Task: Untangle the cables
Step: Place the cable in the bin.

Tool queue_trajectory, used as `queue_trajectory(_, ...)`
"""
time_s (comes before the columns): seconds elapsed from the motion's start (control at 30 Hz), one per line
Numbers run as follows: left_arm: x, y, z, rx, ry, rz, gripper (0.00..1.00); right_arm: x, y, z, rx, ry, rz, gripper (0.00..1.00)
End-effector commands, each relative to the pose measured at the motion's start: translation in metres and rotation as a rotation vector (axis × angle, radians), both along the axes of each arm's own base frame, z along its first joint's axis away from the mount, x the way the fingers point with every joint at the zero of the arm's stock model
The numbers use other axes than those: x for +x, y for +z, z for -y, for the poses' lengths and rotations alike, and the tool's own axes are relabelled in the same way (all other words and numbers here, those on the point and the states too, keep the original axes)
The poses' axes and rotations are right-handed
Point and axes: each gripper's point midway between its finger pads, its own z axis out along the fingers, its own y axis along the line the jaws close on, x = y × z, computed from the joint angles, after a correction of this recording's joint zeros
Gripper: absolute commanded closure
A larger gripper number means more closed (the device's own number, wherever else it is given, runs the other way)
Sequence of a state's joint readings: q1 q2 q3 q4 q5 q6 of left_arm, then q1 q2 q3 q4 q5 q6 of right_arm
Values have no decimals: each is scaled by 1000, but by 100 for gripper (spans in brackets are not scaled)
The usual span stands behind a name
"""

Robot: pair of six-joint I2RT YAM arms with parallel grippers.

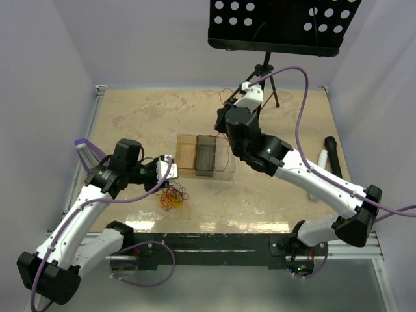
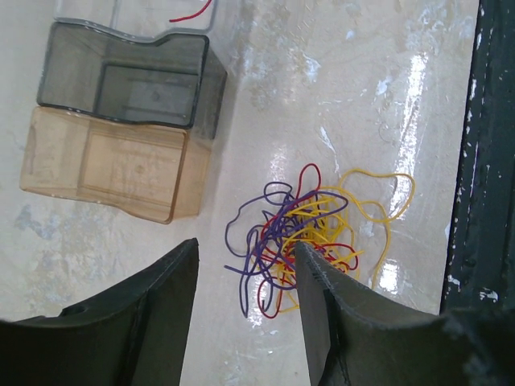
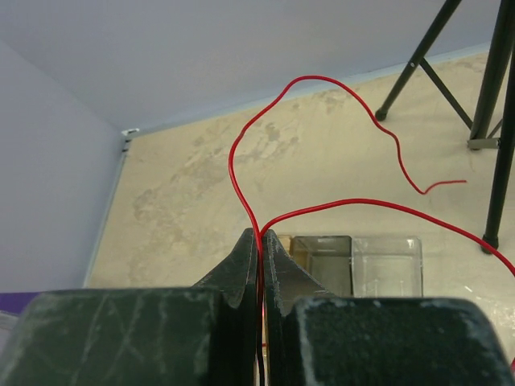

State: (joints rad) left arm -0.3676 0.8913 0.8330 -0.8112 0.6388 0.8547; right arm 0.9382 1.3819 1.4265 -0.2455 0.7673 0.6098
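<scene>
The cables (image 2: 310, 233) lie on the table as a small tangle of yellow, red and purple loops (image 1: 174, 197). Just above them hangs my left gripper (image 2: 245, 249), open, with nothing between its fingers; its right finger (image 2: 330, 305) covers the near edge of the tangle. My right gripper (image 3: 261, 235) is raised behind the bins (image 1: 225, 122) and is shut on one red cable (image 3: 322, 80). That cable's one end arcs freely up and to the right; the other strand runs off to the right and down.
Three small bins stand side by side mid-table: orange (image 2: 105, 169), dark grey (image 2: 129, 80) and clear (image 1: 225, 156). A red wire end (image 2: 193, 12) shows at the clear bin. A black microphone (image 1: 331, 156) and a white one (image 1: 318, 175) lie at the right. A tripod stand (image 1: 266, 71) is at the back.
</scene>
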Motion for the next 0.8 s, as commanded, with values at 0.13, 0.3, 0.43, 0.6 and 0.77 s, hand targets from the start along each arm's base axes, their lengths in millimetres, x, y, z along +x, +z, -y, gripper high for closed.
queue_trajectory(0.13,8,51,12,-104,3,79,19,24,-19,6,-37,-48,15,100)
queue_trajectory(0.3,10,60,14,-127,8,90,18,34,-43,4,-88,-62,-12,100)
queue_trajectory(0.43,13,62,14,-126,22,98,18,38,-66,1,-124,-69,-42,100)
queue_trajectory(0.6,14,64,14,-132,26,102,19,41,-91,0,-167,-73,-75,100)
queue_trajectory(0.77,14,61,13,-125,31,105,19,45,-112,7,-204,-90,-106,100)
